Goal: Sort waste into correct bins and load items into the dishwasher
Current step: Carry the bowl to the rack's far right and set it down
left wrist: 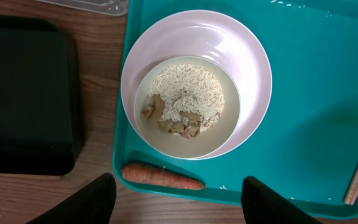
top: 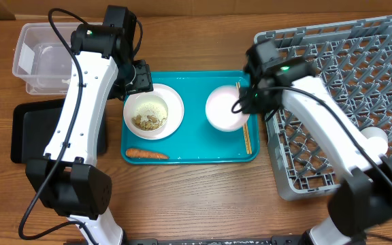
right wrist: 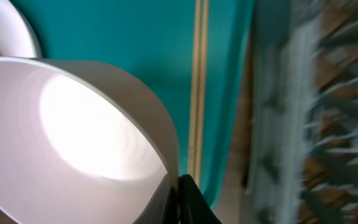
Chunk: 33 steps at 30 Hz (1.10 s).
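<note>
A white bowl (top: 153, 112) holding rice and beige food scraps (left wrist: 182, 106) sits on the left of the teal tray (top: 196, 82). An orange carrot (top: 146, 154) lies at the tray's front left; it also shows in the left wrist view (left wrist: 163, 176). My left gripper (left wrist: 178, 205) is open and empty above the bowl's edge (top: 139, 78). My right gripper (right wrist: 178, 186) is shut on the rim of an empty white bowl (right wrist: 73, 137) over the tray's right side (top: 226, 109). Wooden chopsticks (top: 247, 133) lie along the tray's right edge. The wrapper, foil and tissue are out of view.
The grey dish rack (top: 346, 88) stands at the right with a white dish (top: 374, 139) in it. The clear tub (top: 43, 58) is at the back left. The black tray (top: 29, 133) lies in front of it, partly under my left arm.
</note>
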Tool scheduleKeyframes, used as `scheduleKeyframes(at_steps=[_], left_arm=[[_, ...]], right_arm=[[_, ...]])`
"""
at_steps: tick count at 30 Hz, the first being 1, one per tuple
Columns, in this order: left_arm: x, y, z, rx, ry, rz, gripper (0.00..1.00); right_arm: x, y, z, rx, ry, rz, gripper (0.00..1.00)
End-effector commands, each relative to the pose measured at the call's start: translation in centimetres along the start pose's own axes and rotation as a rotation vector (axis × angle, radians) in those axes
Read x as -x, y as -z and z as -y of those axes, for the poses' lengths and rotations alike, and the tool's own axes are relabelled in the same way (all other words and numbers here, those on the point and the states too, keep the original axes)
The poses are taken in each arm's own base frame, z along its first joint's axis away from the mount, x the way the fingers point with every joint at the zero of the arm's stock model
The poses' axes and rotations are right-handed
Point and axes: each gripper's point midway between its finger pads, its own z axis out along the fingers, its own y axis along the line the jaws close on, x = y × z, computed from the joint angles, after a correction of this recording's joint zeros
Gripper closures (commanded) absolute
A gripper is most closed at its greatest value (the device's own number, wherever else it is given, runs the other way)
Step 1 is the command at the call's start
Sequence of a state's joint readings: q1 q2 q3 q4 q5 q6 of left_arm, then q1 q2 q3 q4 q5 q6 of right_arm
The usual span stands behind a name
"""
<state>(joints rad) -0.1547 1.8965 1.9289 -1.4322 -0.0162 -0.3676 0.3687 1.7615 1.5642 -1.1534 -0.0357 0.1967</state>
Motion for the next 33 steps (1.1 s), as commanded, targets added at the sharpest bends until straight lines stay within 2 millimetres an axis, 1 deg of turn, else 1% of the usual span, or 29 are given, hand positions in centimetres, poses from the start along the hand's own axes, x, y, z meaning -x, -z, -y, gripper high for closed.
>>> scheduleKeyframes(at_steps=[1,3,5,8,10,12,13,15,16,18,20,23,26,28,30,33], left_arm=[[0.2,0.7,-0.3,0.004,0.011,0.024,0.33],[0.3,0.7,-0.4,0.010,0.011,0.027,0.33],[0.3,0.7,-0.5,0.012,0.011,0.029,0.33],[0.5,0.7,-0.4,0.010,0.008,0.035,0.33],[0.6,0.7,-0.4,0.008,0.008,0.040,0.33],[0.7,0.7,-0.3,0.006,0.007,0.045,0.33],[0.7,0.7,-0.3,0.006,0.005,0.045,0.32],[0.7,0.7,-0.4,0.006,0.005,0.045,0.32],[0.7,0.7,-0.4,0.006,0.005,0.045,0.32],[0.7,0.7,-0.3,0.006,0.005,0.046,0.32],[0.7,0.7,-0.3,0.005,0.005,0.046,0.32],[0.7,0.7,-0.3,0.004,0.006,0.045,0.32],[0.7,0.7,-0.3,0.002,0.005,0.045,0.32],[0.7,0.7,-0.3,0.002,0.005,0.044,0.32],[0.7,0.7,-0.3,0.002,0.005,0.044,0.32],[0.7,0.7,-0.3,0.001,0.005,0.045,0.33]], right_arm=[[3.9,8.0,3.7,-0.227,-0.015,0.293,0.96],[4.9,10.7,6.5,-0.395,-0.048,0.400,0.96],[5.7,13.7,10.1,-0.622,-0.102,0.495,0.96],[6.0,17.2,14.4,-0.889,-0.195,0.579,0.96],[6.0,19.4,17.3,-1.033,-0.303,0.640,0.96],[5.7,21.1,19.8,-1.138,-0.405,0.683,0.96],[5.5,21.9,21.4,-1.191,-0.471,0.706,0.96],[5.2,22.3,24.1,-1.240,-0.549,0.709,0.96],[4.8,22.2,26.7,-1.279,-0.609,0.690,0.96],[4.1,21.5,29.8,-1.332,-0.652,0.637,0.96],[3.3,20.3,32.4,-1.376,-0.674,0.566,0.96],[2.2,18.0,35.7,-1.423,-0.698,0.469,0.96],[1.7,16.0,37.8,-1.446,-0.713,0.413,0.96],[1.8,14.5,38.6,-1.444,-0.714,0.391,0.96],[2.1,12.8,38.9,-1.426,-0.701,0.370,0.96],[2.9,9.0,38.7,-1.317,-0.666,0.332,0.96]])
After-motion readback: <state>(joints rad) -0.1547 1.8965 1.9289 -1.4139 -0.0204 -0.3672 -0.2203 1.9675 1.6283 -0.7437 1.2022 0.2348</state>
